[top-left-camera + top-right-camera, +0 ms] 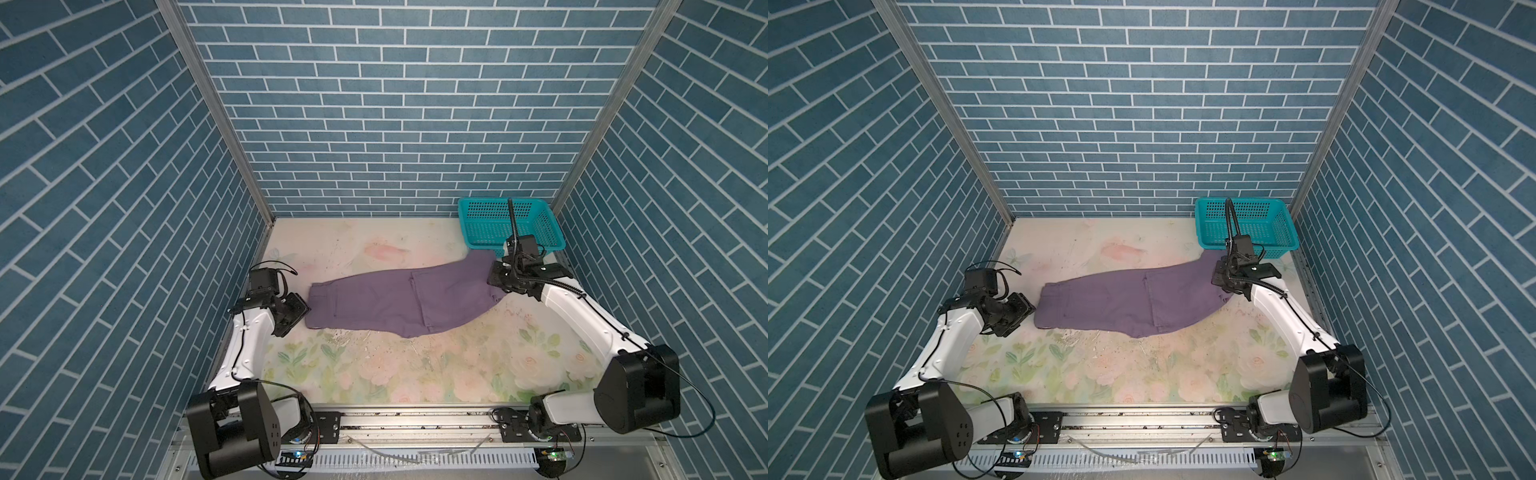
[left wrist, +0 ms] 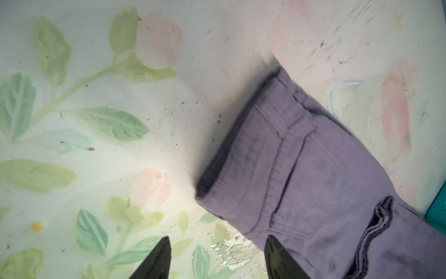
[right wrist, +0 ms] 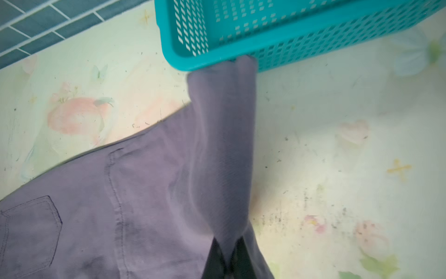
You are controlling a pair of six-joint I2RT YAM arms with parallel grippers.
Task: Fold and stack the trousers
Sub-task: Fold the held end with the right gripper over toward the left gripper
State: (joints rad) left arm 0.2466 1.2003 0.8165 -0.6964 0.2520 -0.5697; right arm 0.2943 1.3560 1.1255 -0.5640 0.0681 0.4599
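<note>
The purple trousers (image 1: 386,301) (image 1: 1121,301) lie across the middle of the table in both top views, waist end to the left. My left gripper (image 1: 298,312) (image 1: 1022,312) hovers at that waist end, open. In the left wrist view its gripper (image 2: 217,256) has one fingertip (image 2: 277,258) over the waistband corner of the trousers (image 2: 301,169) and the other over bare table. My right gripper (image 1: 498,286) (image 1: 1221,282) is at the right end. In the right wrist view, the gripper (image 3: 226,258) is shut on a raised ridge of the trousers (image 3: 144,193) that runs up to the basket.
A teal perforated basket (image 1: 486,224) (image 1: 1266,224) (image 3: 277,41) stands at the back right corner, touching the trousers' far end. The floral table (image 1: 374,365) shows bare in front of the trousers. Blue brick walls close in the back and both sides.
</note>
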